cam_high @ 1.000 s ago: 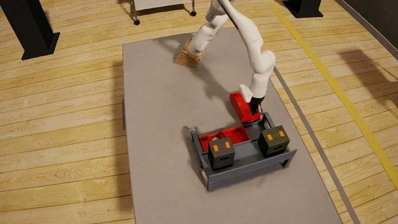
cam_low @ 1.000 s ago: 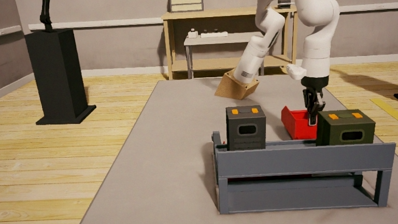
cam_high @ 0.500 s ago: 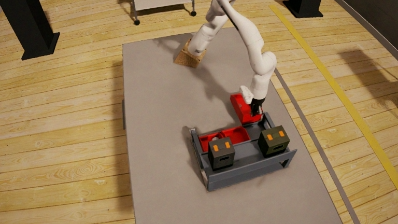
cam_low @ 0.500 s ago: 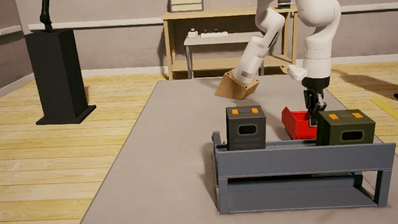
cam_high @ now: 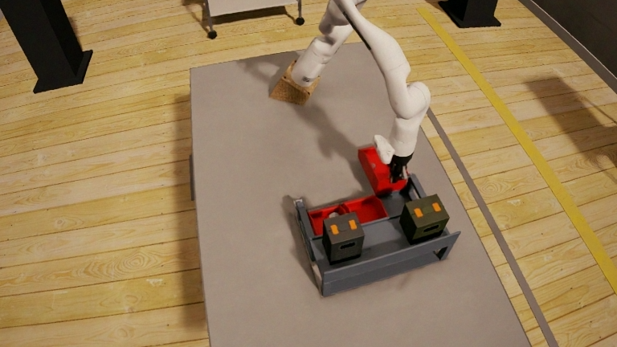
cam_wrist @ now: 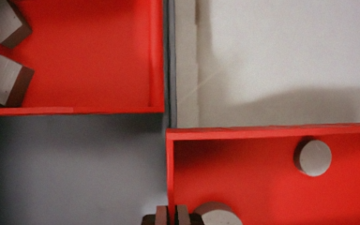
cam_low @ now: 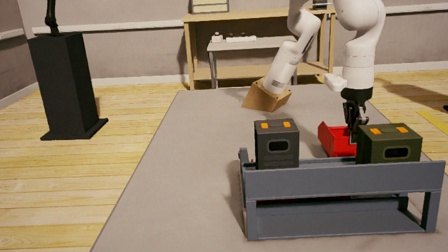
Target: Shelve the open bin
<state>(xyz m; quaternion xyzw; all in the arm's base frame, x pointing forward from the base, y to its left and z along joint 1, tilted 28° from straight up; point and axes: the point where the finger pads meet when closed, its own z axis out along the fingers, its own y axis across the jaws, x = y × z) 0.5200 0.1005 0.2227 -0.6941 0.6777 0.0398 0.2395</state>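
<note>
My gripper [cam_high: 396, 178] [cam_low: 352, 133] [cam_wrist: 172, 218] is shut on the thin side wall of the open red bin [cam_high: 375, 168] [cam_low: 333, 138] [cam_wrist: 253, 178]. The bin sits just outside the grey shelf [cam_high: 386, 261] [cam_low: 343, 178], at its right end. Two grey discs [cam_wrist: 313, 157] [cam_wrist: 217, 215] lie in the bin. Red bins [cam_high: 364, 209] [cam_wrist: 89, 52] stand in a row on the shelf's lower level, one holding grey blocks [cam_wrist: 11, 80]. The gap [cam_high: 395, 204] [cam_wrist: 80, 164] is bare grey shelf floor right of them, next to the held bin's corner.
A dark grey box [cam_high: 343, 236] [cam_low: 276, 143] and a green box [cam_high: 423, 217] [cam_low: 388, 143] stand on the shelf's top board. The green box is close beside my gripper. The arm's wooden base block [cam_high: 293, 88] [cam_low: 265, 98] stands at the table's far end.
</note>
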